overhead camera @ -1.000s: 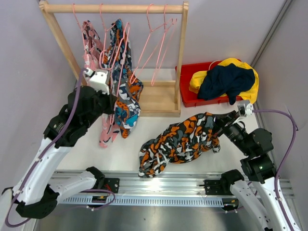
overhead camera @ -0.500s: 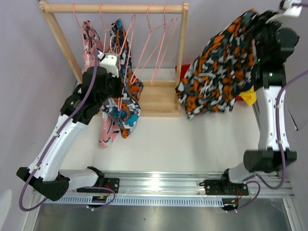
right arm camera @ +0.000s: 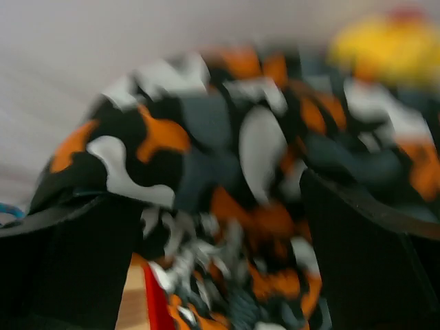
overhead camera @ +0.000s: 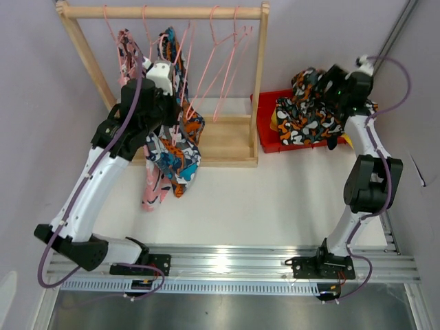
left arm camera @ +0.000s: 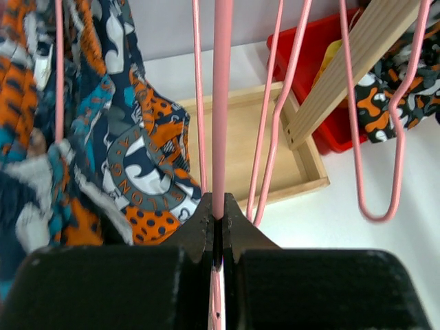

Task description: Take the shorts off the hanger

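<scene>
The orange-black-white camouflage shorts (overhead camera: 309,113) lie heaped on the red bin (overhead camera: 265,135), over the other clothes. My right gripper (overhead camera: 335,86) hovers just above them, open; in the right wrist view its fingers (right arm camera: 69,254) stand wide apart with the blurred camouflage fabric (right arm camera: 227,172) below and between them. The blue-orange-white patterned shorts (overhead camera: 175,148) and the pink shorts (overhead camera: 151,185) hang on pink hangers at the left of the rail. My left gripper (overhead camera: 163,74) (left arm camera: 218,218) is shut on a pink hanger wire (left arm camera: 222,103) beside the patterned shorts (left arm camera: 137,165).
The wooden rack (overhead camera: 165,12) stands at the back with a wooden base tray (overhead camera: 227,144). Several empty pink hangers (overhead camera: 223,69) hang to the right of my left gripper. A bit of yellow fabric (overhead camera: 352,141) peeks out at the bin's right edge.
My right arm lifted the camouflage shorts off the table, swung them over the red bin and opened, so they now lie there. My left gripper moved slightly toward the back with the hanger.
</scene>
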`<state>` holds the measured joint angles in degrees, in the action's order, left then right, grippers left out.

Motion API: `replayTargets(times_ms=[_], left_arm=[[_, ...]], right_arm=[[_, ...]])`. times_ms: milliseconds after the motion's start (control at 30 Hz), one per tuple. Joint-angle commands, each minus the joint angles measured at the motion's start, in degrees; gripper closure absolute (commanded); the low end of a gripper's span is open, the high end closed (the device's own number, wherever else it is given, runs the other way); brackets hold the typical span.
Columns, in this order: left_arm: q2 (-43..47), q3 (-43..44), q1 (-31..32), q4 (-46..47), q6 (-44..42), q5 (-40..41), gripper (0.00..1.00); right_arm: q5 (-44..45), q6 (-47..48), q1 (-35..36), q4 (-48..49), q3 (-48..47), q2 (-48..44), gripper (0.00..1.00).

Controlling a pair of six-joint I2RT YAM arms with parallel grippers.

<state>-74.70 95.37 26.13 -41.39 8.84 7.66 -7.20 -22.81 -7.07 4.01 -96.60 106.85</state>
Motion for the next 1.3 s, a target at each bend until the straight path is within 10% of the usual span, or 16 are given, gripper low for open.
replayTargets(times_ms=[0,567,1000,1133,1267], left_arm=[[-3.4,6.1,-0.6,0.3,-1.5,-1.8,1.0],[-35.2,47.6,-3.3,-9.2,-0.2,-4.0,1.0],[-37.2,40.9,-6.4,-7.8,3.8,-9.3,0.89],[-27.4,28.4,-5.9,-5.0,3.4,-9.3,0.48],[-18.4,21.6,-5.9,-4.3,2.1,-9.1,0.33]], right_arm=[[-1.1,-5.1,2.1,-2.5,9.6,-2.7,0.0],[-3.1,-7.6,12.6,12.9,61.7,-34.7,0.01],[-1.3,-6.8,20.3,12.5,69.5,-44.5,0.01],[-0.8,-7.0,21.4,12.5,69.7,-45.1,0.0],[0.1,-6.8,22.5,12.0,69.7,-45.9,0.01]])
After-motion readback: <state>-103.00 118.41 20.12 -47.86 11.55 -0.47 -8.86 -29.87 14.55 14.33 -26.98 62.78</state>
